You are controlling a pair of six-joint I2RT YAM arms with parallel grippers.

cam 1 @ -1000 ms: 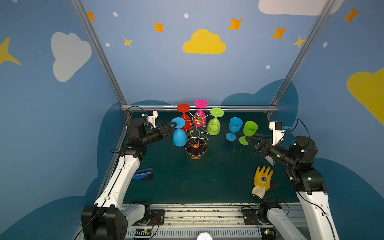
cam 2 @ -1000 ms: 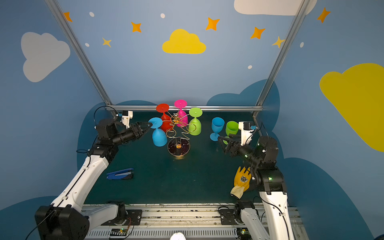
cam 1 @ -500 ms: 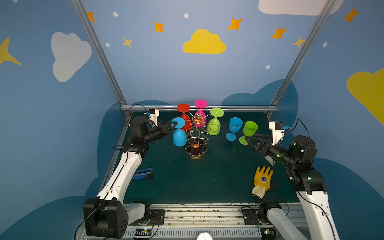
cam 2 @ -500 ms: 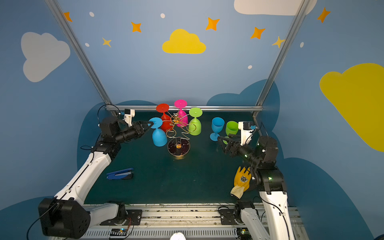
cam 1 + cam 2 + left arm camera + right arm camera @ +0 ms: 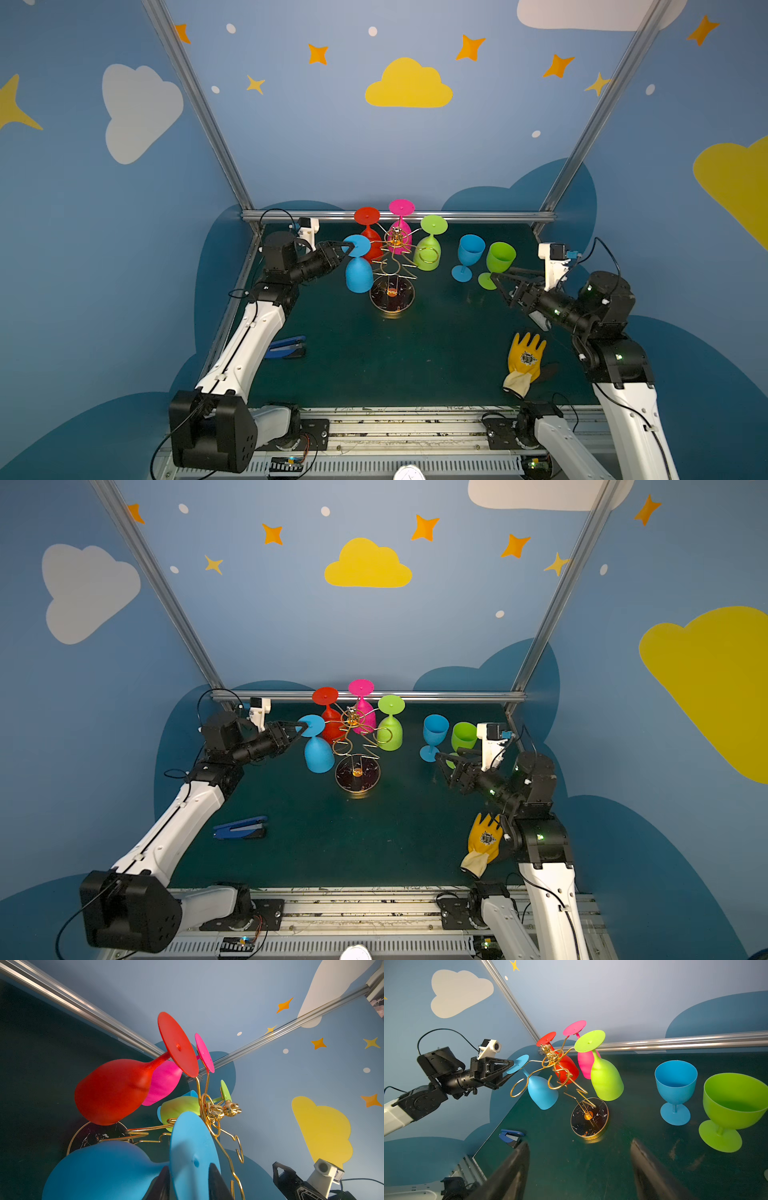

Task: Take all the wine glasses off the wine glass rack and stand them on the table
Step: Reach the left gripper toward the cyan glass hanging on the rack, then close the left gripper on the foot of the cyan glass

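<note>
The gold wire wine glass rack point(image 5: 394, 257) point(image 5: 550, 1057) stands on its round dark base point(image 5: 357, 777) at the table's middle back. Several wine glasses hang on it upside down: blue point(image 5: 358, 272) point(image 5: 319, 754), red point(image 5: 372, 245), pink point(image 5: 401, 243) and lime green point(image 5: 428, 257). My left gripper point(image 5: 348, 249) point(image 5: 302, 729) point(image 5: 188, 1169) point(image 5: 511, 1069) is shut on the blue wine glass, one finger on each face of its foot disc point(image 5: 193, 1147). My right gripper point(image 5: 500, 282) point(image 5: 579, 1142) hovers open and empty over the table at the right.
A blue goblet point(image 5: 469, 253) and a green goblet point(image 5: 500, 257) stand upright on the table to the right of the rack, just beyond the right gripper. A yellow glove point(image 5: 525, 359) lies at front right. A blue stapler point(image 5: 286, 347) lies at front left.
The left gripper has moved in toward the rack and its jaws have narrowed round the blue glass's foot. The right arm has stayed where it was.
</note>
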